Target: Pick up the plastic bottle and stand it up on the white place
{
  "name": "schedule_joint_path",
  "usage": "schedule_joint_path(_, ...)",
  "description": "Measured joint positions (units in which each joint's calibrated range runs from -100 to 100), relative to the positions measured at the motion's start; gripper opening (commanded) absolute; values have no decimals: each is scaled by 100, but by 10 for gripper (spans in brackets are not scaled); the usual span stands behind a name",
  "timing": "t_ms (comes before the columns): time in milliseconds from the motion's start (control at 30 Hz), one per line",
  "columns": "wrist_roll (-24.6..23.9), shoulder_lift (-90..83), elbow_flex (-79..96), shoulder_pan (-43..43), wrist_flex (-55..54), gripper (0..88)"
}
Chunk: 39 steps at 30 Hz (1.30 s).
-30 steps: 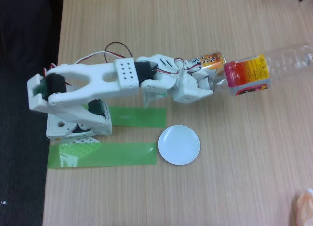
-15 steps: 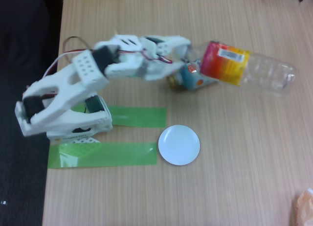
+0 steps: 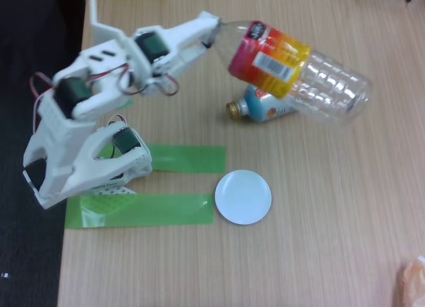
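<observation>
Bottle (image 3: 299,71) is off the bench (image 3: 345,220), held in the air at the upper middle of the fixed view and tilted: neck end toward the arm, base pointing right and slightly down. The gripper (image 3: 222,29) has it at the neck/cap end; the cap itself is hidden. The fingers look clamped on the neck, though I can't see the contact clearly.

Handling, my read:
- It looks empty, so it should be light, with little load on the wrist.
- The body is clear, thin and ribbed, so it will flex and dent if squeezed mid-body. The neck is the stiff part, so the current hold is the right place.
- Smooth plastic and a glossy label (image 3: 269,51) make the body slippery. The thread ridges at the neck should give the fingers something to bite on.
- A long body hanging from one end makes a lever, so expect it to swing or pivot in the grip on fast moves.
- It is tall and light with a narrow base, so it will tip easily once released.

The white plate (image 3: 243,197) sits on the bench well below the bottle, just right of the green tape strips (image 3: 139,209), and only looks a bit wider than the bottle. The base needs to land flat and centred.

A small blue can-shaped bottle (image 3: 264,109) lies on the bench under the raised bottle, apart from the plate. Keep the swing clear of it.
</observation>
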Motion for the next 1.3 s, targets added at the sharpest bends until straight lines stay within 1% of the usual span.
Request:
schedule_joint_path(167, -694, -185, -497, 0, 688, 125)
schedule_joint_path(300, -1241, -370, -723, 0, 1020, 125)
schedule_joint_path(533, -2019, -623, -723, 15, 1062, 125)
schedule_joint_path(600, -2192, -682, -723, 194, 1062, 125)
schedule_joint_path(733, -2482, -707, -723, 650, 1172, 125)
schedule_joint_path(900, -2702, -707, -723, 1016, 1512, 125)
schedule_joint_path(1167, -2939, -749, -660, 1965, 1546, 125)
schedule_joint_path(1300, -3039, -749, -524, 2294, 1546, 125)
